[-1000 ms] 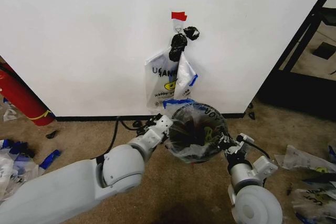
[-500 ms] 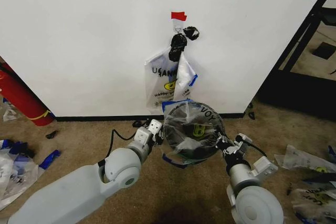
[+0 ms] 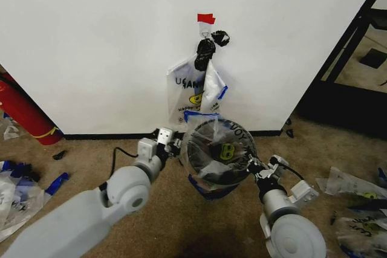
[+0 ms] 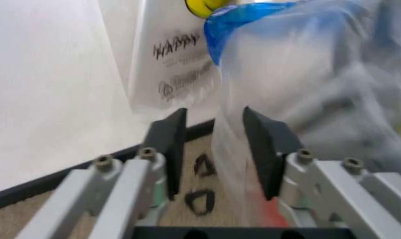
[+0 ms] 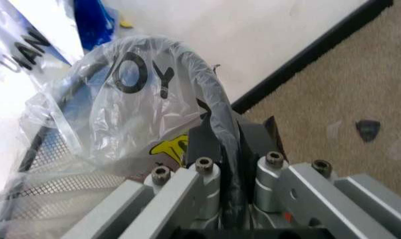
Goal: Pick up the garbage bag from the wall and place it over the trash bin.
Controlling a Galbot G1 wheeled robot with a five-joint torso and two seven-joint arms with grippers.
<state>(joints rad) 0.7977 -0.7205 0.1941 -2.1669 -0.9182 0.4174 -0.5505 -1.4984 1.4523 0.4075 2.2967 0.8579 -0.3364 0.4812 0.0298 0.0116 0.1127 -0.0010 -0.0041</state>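
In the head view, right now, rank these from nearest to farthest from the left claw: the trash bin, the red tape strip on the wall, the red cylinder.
1. The trash bin: right beside the left claw, toward the robot's right.
2. The red tape strip: high on the wall, above the hook; somewhat nearer than the cylinder.
3. The red cylinder: far left, leaning by the wall.

A long red cylinder [image 3: 21, 113] leans at the left edge beside loose plastic bags [image 3: 18, 194] and blue scraps on the tan carpet [image 3: 193, 222], a black knotted plastic clump [image 3: 208, 46] hangs high, more bags [image 3: 354, 197] lie at right, and a black frame [image 3: 351, 40] stands beyond.
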